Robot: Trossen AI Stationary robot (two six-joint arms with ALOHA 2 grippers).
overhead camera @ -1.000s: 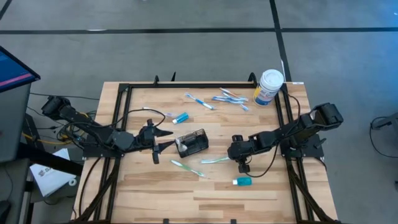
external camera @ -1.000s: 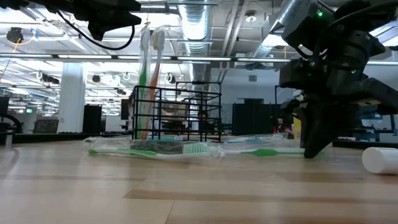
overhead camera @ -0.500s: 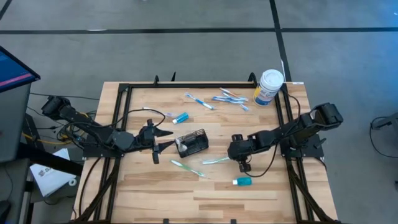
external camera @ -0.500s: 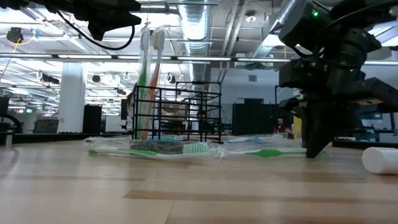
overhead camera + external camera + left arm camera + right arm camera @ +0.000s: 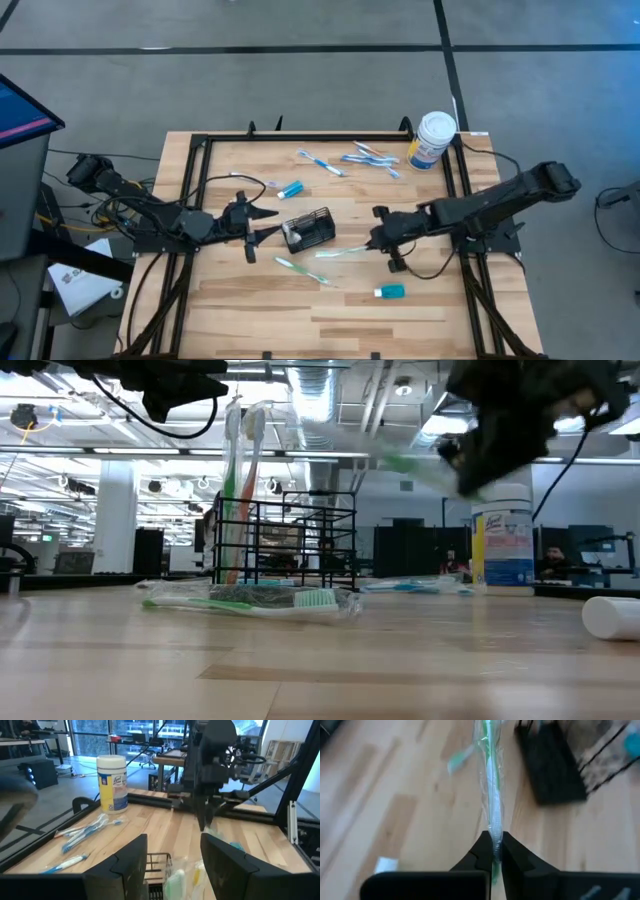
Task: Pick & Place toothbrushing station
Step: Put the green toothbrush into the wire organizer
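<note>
Two grippers flank holder (image 5: 309,229); right gripper (image 5: 375,240) farther.

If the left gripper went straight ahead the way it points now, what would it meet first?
Most likely the right arm, beyond the black wire-mesh holder just ahead of the open left gripper, whose fingers point nearly level and would pass over the rim.

2 matte black arms of 6 joints each, built of blocky segments, with thin black cables looping along them. The left gripper (image 5: 262,223) ends in 2 broad, flat, angular black fingers (image 5: 129,865). The right gripper (image 5: 493,851) has 2 slim black fingertips tapering from a wide black base.
</note>
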